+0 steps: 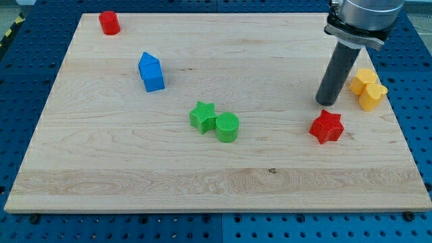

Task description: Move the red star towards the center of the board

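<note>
Pale wooden board (223,182) with visible grain, lying on a blue perforated table top (418,81). The board acts as the sole carrier in the view and bears eight small plastic blocks; none is stacked on another.

Red star-shaped block (327,126): towards the view's right, below mid-height, well to the right of the board's centre and standing flat on the wood.

Dark straight rod descending from the grey arm housing (364,17) at the view's top right. My tip (326,103) sits just above the red star in the view, very close to its upper edge but not touching it. The arm carries no jaws, so nothing is clasped or held.

Yellow hexagonal block and yellow heart-shaped block (368,89): to the right of the rod, near the board's right edge, apart from the red star.

Green star-shaped block (202,116) and green cylindrical block (227,127): near the board's centre, side by side and touching or nearly so, the cylinder on the right.

Blue triangular block (151,72) and blue cube: left of centre, in the upper half.

Red cylindrical block (109,23): at the top left corner region of the board, well apart from all others.
</note>
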### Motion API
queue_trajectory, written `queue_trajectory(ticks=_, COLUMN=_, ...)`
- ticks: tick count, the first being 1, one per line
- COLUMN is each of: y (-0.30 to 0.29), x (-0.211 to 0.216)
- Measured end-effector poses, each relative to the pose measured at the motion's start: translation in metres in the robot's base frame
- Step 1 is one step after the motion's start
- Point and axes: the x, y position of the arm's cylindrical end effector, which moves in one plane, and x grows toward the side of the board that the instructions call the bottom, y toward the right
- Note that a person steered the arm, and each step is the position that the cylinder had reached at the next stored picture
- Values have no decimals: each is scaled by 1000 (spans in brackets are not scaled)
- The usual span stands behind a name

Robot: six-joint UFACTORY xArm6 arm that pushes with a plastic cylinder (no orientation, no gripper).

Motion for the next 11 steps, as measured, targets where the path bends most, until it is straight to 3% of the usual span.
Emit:
queue_trajectory(ticks=7, y=39, x=83)
queue_trajectory(ticks=11, y=2, x=65)
